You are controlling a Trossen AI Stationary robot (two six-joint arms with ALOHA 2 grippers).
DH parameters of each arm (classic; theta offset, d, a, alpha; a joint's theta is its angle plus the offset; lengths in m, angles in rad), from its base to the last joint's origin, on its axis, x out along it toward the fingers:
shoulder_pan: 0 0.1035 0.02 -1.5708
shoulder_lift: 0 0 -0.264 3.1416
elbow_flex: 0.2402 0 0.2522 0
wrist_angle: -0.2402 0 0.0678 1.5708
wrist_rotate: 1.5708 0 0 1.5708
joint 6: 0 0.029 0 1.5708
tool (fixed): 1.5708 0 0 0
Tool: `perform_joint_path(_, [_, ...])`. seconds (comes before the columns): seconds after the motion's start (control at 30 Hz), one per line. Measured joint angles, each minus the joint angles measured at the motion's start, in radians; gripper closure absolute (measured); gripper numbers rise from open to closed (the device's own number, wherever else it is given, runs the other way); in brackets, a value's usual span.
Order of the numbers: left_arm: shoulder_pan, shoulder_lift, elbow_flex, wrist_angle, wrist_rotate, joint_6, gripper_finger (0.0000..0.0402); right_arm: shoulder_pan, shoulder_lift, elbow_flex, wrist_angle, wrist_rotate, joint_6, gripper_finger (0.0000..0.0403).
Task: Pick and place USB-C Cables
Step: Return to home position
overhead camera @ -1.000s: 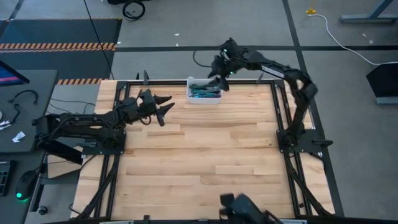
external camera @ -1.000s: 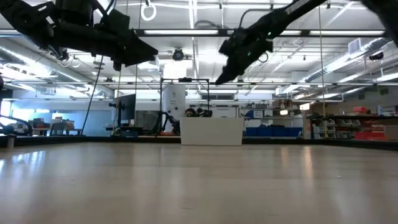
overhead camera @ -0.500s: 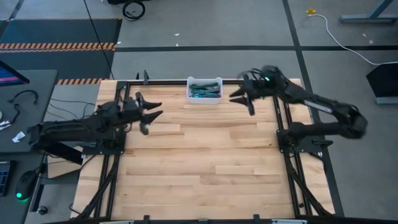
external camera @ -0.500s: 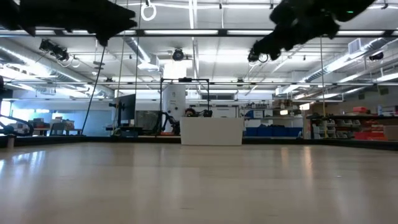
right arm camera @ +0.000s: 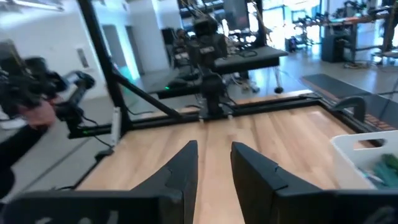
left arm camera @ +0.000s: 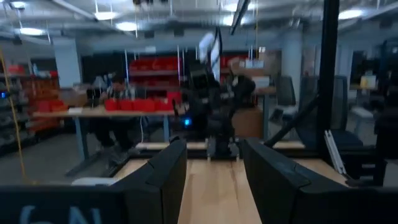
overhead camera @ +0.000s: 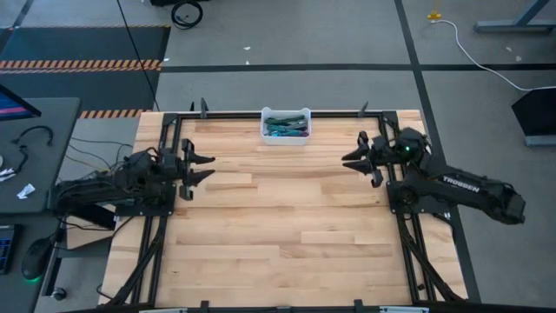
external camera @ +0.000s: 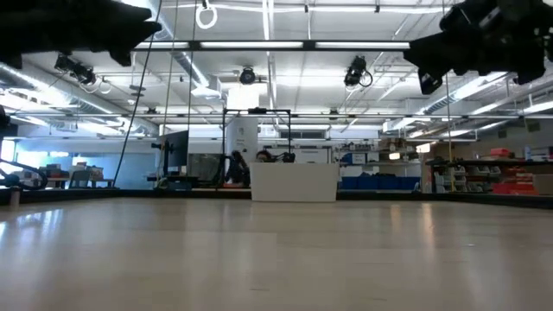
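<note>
- The wooden table (overhead camera: 287, 217) is stretching between your two facing jaws.
- The white bin (overhead camera: 285, 141) is sitting well apart from both, holding the USB-C Cables (overhead camera: 285, 127).
- Your left gripper (overhead camera: 205, 166) is hanging with fingers parted, gripping nothing; your right gripper (overhead camera: 354, 153) likewise.

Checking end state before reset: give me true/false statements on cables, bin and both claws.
1. The cables lie in the white bin. True.
2. The right claw holds a cable. False: it is open and empty.
3. The left claw hangs over the bin. False: it is open by the left side of the table, apart from the bin.
4. The bin stands at the table's far edge. True.
</note>
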Motion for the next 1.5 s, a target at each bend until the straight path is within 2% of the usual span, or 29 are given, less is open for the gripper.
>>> perform_joint_path(0.2, [0.0,-0.021,-0.149,0.212,-0.002,-0.041,0.0237,0.001,-0.105,-0.129,0.137,-0.039,0.093,0.0302])
perform_joint_path(0.4, [0.002,-0.021,-0.168,0.198,-0.032,-0.054,0.0237,0.001,-0.189,-0.235,0.297,-0.08,0.185,0.0302])
perform_joint_path(0.5, [0.001,-0.021,-0.168,0.2,-0.032,-0.055,0.0237,0.001,-0.227,-0.242,0.265,-0.099,0.198,0.0304])
perform_joint_path(0.63, [0.001,-0.021,-0.168,0.198,-0.033,-0.071,0.0237,0.005,-0.276,-0.243,0.265,-0.064,0.233,0.0316])
perform_joint_path(0.87, [0.001,-0.021,-0.168,0.197,-0.034,-0.113,0.0237,0.129,-0.374,-0.243,0.176,0.109,0.255,0.0362])
perform_joint_path(1.0, [0.001,-0.021,-0.168,0.189,-0.035,-0.14,0.0237,0.239,-0.419,-0.243,-0.028,0.295,0.195,0.0395])
perform_joint_path(1.13, [0.0,-0.021,-0.168,0.182,-0.035,-0.16,0.0237,0.358,-0.445,-0.243,-0.157,0.495,0.155,0.0395])
perform_joint_path(1.23, [0.0,-0.021,-0.168,0.175,-0.035,-0.161,0.0237,0.437,-0.454,-0.243,-0.22,0.606,0.125,0.0396])
perform_joint_path(1.37, [0.0,-0.019,-0.169,0.138,-0.073,-0.163,0.0237,0.526,-0.45,-0.243,-0.259,0.714,0.095,0.0399])
perform_joint_path(1.5, [0.0,-0.019,-0.169,0.081,-0.096,-0.154,0.0237,0.577,-0.435,-0.243,-0.26,0.72,0.051,0.0396])
